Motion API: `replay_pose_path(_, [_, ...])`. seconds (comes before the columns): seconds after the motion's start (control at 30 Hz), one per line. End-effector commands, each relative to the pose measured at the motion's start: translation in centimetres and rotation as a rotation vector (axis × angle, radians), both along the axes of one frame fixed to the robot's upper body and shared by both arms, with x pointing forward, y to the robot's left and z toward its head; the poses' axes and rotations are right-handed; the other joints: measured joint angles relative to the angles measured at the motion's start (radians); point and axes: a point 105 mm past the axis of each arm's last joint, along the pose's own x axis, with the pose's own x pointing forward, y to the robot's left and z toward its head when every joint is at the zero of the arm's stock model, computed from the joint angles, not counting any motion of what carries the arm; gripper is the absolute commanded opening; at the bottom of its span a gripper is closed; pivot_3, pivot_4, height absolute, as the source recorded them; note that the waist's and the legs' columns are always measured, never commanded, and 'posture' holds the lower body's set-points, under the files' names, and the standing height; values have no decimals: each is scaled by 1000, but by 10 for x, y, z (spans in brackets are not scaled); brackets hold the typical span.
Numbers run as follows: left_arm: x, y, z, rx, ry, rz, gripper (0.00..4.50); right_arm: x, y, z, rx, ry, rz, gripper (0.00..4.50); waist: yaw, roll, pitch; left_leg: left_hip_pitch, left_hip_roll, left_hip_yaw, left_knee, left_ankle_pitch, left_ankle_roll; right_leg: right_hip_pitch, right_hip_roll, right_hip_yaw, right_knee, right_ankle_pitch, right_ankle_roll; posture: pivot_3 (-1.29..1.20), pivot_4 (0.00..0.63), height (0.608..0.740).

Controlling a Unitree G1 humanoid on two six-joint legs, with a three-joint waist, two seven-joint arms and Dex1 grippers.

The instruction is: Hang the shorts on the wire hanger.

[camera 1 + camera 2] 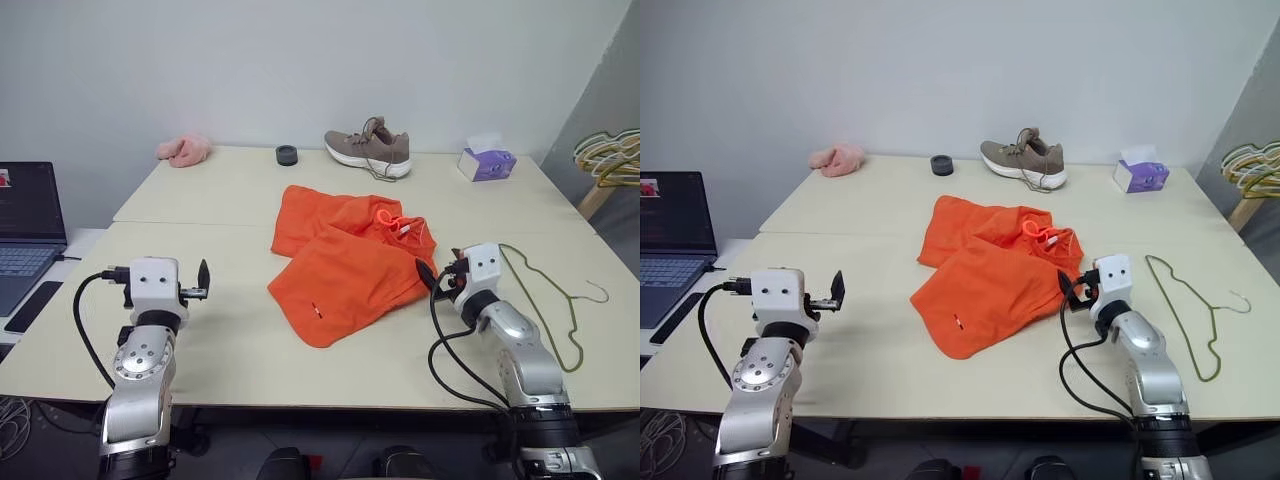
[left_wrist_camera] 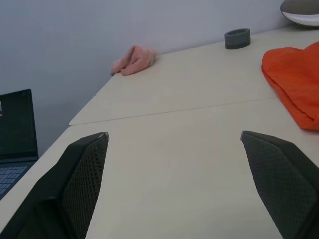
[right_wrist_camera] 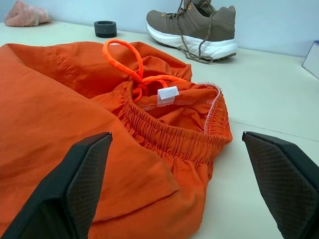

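The orange shorts (image 1: 345,262) lie crumpled in the middle of the cream table (image 1: 200,205), with the elastic waistband (image 3: 169,137) and drawstring (image 3: 127,59) towards the right. My right gripper (image 1: 434,277) is open, level with the table and right at the waistband's edge, its fingers wide apart with nothing between them. The thin olive wire hanger (image 1: 578,335) lies flat on the table just right of that arm. My left gripper (image 1: 202,283) is open over bare table, well left of the shorts.
At the back stand a brown shoe (image 1: 368,150), a black ring (image 1: 288,154), a pink fluffy cloth (image 1: 184,150) and a tissue box (image 1: 486,162). A laptop (image 1: 25,225) and phone (image 1: 32,305) sit off the left edge. Coloured hangers (image 1: 610,158) hang far right.
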Motion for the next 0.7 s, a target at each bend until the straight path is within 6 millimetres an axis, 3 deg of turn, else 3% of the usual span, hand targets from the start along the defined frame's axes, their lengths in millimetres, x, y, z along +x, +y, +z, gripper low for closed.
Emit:
replay_pose_path(0.03, [0,-7,21,33,-72,-56,4500,3,0,15,-10,-55,10,4467,0,0,0,0,0,0,0,0,0,0,0,0,0,0,0,57,27,740])
replay_pose_path(0.7, [5,-30,15,-3,-58,-204,4500,-5,5,14,-14,-51,55,4467,-4,0,0,0,0,1,-1,0,0,0,0,0,0,-1,-1,12,22,740])
